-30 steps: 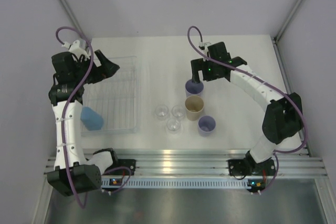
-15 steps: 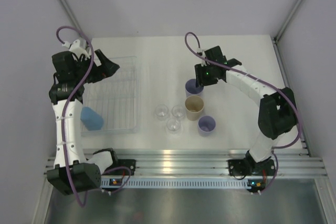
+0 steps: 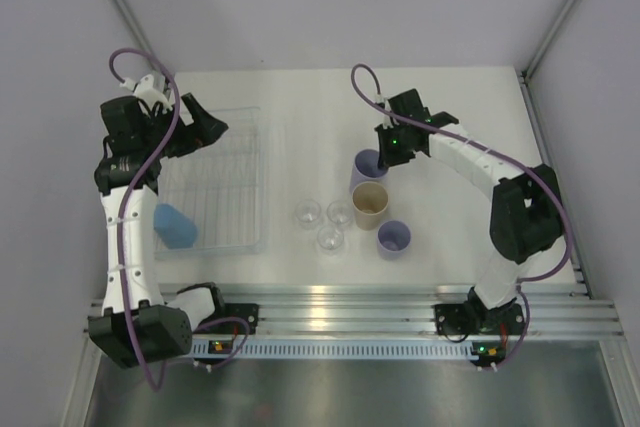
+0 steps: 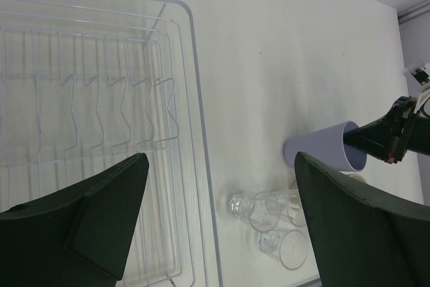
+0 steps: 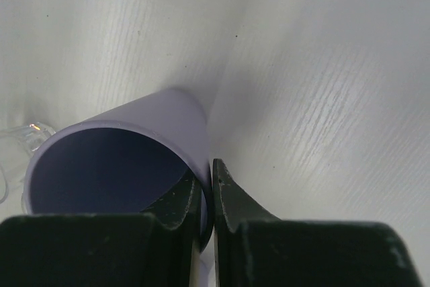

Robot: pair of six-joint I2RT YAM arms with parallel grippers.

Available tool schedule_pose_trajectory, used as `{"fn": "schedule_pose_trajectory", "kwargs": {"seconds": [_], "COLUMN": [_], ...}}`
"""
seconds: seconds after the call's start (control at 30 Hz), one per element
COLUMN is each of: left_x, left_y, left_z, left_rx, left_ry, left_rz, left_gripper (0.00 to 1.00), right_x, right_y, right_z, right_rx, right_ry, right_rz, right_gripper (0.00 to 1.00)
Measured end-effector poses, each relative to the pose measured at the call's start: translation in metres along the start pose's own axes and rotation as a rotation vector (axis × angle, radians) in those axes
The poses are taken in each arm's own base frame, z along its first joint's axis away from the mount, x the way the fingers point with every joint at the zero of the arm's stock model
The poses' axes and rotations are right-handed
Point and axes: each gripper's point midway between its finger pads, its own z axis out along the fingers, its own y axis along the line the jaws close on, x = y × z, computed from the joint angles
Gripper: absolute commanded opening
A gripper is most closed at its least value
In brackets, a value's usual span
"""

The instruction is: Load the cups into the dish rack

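The right claw (image 5: 205,196) is closed to a narrow pinch on the rim of a lavender cup (image 5: 144,115), with one finger inside the mouth and the other against the outer wall. The cup is tipped slightly off upright. Its long axis leans so that the open mouth faces up and a little toward the right and far side of the bench (image 3: 470,97), and its closed base points down and a little toward the left and near side. Whether the base touches the bench cannot be told. Just near of this tilted cup stands a beige cup (image 3: 370,205), upright with its mouth up. A second lavender cup (image 3: 393,238) stands close beside it on the near right, also upright. To the left of the beige cup three small clear cups (image 3: 329,239) sit in a tight cluster, mouths up, between the tumblers and the dish rack (image 3: 262,177). The rack is a rectangular basket of thin white wire, lying on the left half of the bench with its long side running from near to far. A blue cup (image 3: 175,225) is in its near left corner and seems to lie on its side. The left claw (image 3: 207,125) hangs over the far end of the rack, its fingers (image 4: 107,213) spread wide apart and gripping nothing.
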Motion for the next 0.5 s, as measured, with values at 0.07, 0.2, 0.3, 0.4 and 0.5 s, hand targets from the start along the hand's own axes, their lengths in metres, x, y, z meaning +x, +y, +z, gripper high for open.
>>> {"fn": "schedule_pose_trajectory", "kwargs": {"seconds": [0.07,0.2,0.3,0.4,0.5], "left_x": [0.0,-0.002,-0.011,-0.028,-0.039], "left_y": [0.001,0.005,0.005,-0.008,-0.04], "left_z": [0.002,0.011,0.02,0.032,0.049], "left_rx": [0.001,-0.003,-0.005,0.003,0.042], "left_ry": [0.002,0.017,0.016,0.001,-0.008], "left_rz": [-0.001,-0.015,-0.012,0.023,0.092], "left_gripper": [0.96,0.95,0.95,0.95,0.95], "right_x": [0.002,0.001,-0.007,-0.03,-0.06], "right_y": [-0.001,-0.004,-0.01,-0.018,-0.026], "right_z": [0.0,-0.001,-0.007,-0.017,-0.031], "right_rx": [0.006,0.017,0.025,0.015,-0.018], "right_ry": [0.006,0.007,-0.004,-0.058,-0.137], "right_rz": [0.0,-0.002,0.008,0.035,0.072], "right_gripper": [0.0,0.0,0.0,0.0,0.0]}}
